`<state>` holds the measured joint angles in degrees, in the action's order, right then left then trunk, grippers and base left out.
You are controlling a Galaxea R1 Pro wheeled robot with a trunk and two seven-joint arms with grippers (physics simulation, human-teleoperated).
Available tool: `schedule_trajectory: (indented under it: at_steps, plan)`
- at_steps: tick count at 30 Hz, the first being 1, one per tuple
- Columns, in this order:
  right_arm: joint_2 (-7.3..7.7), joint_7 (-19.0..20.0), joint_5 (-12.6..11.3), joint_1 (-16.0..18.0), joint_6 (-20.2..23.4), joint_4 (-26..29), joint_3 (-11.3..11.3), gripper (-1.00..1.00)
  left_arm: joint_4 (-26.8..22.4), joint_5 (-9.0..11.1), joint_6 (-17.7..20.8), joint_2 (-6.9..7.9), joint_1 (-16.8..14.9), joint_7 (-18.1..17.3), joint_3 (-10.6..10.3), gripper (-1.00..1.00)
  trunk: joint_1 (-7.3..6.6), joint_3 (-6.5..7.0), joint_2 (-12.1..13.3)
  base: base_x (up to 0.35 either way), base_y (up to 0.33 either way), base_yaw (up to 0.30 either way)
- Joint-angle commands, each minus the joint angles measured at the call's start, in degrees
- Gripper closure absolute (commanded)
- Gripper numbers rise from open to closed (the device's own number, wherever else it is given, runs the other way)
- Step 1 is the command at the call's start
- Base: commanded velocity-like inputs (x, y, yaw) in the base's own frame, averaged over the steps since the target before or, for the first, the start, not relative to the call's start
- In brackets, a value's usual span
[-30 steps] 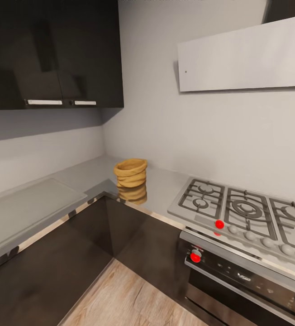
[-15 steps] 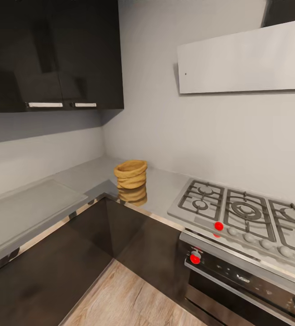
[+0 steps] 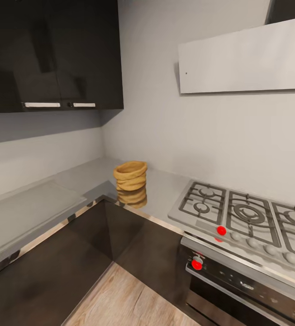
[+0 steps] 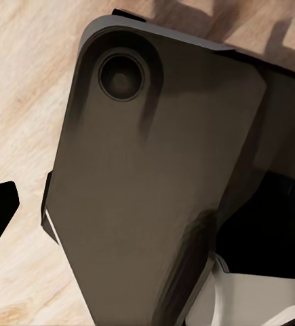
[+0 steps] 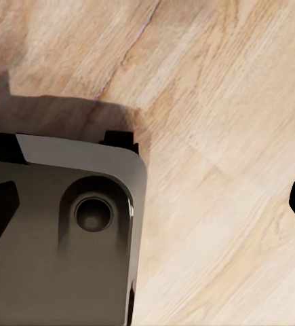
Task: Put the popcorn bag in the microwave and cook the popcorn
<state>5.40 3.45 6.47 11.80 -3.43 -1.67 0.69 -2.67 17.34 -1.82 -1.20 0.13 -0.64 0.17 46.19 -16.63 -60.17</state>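
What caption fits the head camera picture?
Tan popcorn bag sits in the grey countertop corner, left of the gas stove.

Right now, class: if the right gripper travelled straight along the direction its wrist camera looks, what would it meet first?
Most likely the pale wood plank floor, since the right wrist view looks down onto it beside the robot's dark grey base. Depth is unclear.

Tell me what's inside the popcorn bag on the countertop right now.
From the head view, the popcorn bag stands upright on the countertop, mouth open. Only the inner wall below its rolled rim shows; that rim hides the bottom, so any popcorn cannot be seen.
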Motion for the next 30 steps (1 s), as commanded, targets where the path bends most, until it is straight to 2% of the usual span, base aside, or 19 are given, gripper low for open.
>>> schedule_trajectory:
  at_steps: [1,5,7,9,10,12,15,16,19,24,26,28,30]
  plan:
    - [-0.03,0.08,0.56,0.08,-0.23,-0.18,0.11,-1.00,-0.05,0.33,-0.11,-0.01,0.01,-0.07,0.00,-1.00,0.01,-0.06,-0.04,0.043,0.000,0.000]
    - [-0.77,0.24,0.91,0.11,0.13,0.09,0.08,-1.00,-0.05,0.33,-0.11,-0.03,0.00,-0.07,0.01,-1.00,0.01,-0.06,-0.04,0.014,0.000,0.000]
    - [-2.35,0.29,1.02,0.08,0.16,0.96,0.04,-1.00,-0.05,0.33,-0.11,-0.03,0.02,-0.07,0.04,-1.00,0.01,-0.06,-0.04,0.002,0.000,0.000]
    - [-4.95,0.24,1.70,0.07,0.27,4.34,-1.66,-1.00,-0.05,0.33,-0.11,-0.03,0.03,-0.07,0.08,-1.00,0.01,-0.06,-0.04,0.000,0.000,0.000]
    - [-6.30,0.44,4.78,0.09,3.87,12.91,-6.12,-1.00,-0.05,0.33,-0.11,-0.03,0.00,-0.07,0.10,-1.00,0.01,-0.06,-0.04,0.000,0.000,0.000]
    - [-6.52,0.81,5.27,0.07,12.30,22.18,-6.82,-1.00,-0.05,0.33,-0.11,-0.06,0.00,-0.07,0.10,-1.00,0.01,-0.06,-0.04,0.000,0.000,0.000]
    - [-7.26,1.10,5.30,0.07,21.22,33.01,-7.11,-1.00,-0.05,0.33,-0.11,-0.08,0.02,-0.07,0.10,-1.00,0.01,-0.06,-0.04,0.000,0.000,0.000]
    - [-8.49,4.40,5.38,-0.07,31.81,43.81,-7.27,-1.00,-0.05,0.33,-0.11,-0.11,0.01,-0.02,0.10,-1.00,0.01,-0.06,-0.04,0.000,0.000,0.000]
    - [-9.19,7.97,5.40,0.10,38.50,48.65,-7.36,-1.00,-0.05,0.33,-0.11,-0.11,0.00,0.01,0.10,-1.00,0.01,-0.06,-0.04,0.000,0.000,0.000]
    - [-10.03,9.22,5.33,3.16,46.25,54.15,-7.37,-1.00,-0.05,0.33,-0.11,-0.11,0.00,0.02,0.08,-1.00,0.01,-0.06,-0.04,0.000,0.000,0.000]
    - [-10.96,9.59,5.32,5.28,49.52,56.09,-7.55,-1.00,-0.05,0.33,-0.11,-0.11,0.00,0.02,0.03,-1.00,0.01,-0.06,-0.04,0.000,0.000,0.000]
    - [-11.90,10.18,5.31,7.15,52.69,57.54,-8.90,-1.00,-0.05,0.33,-0.11,-0.11,0.00,0.02,0.02,-1.00,0.01,-0.06,-0.04,0.000,0.000,0.000]
    - [-12.84,11.01,5.22,8.75,56.54,60.34,-11.77,-1.00,-0.05,0.33,-0.11,-0.11,0.01,0.02,0.01,-1.00,0.01,-0.06,-0.04,0.000,0.000,0.000]
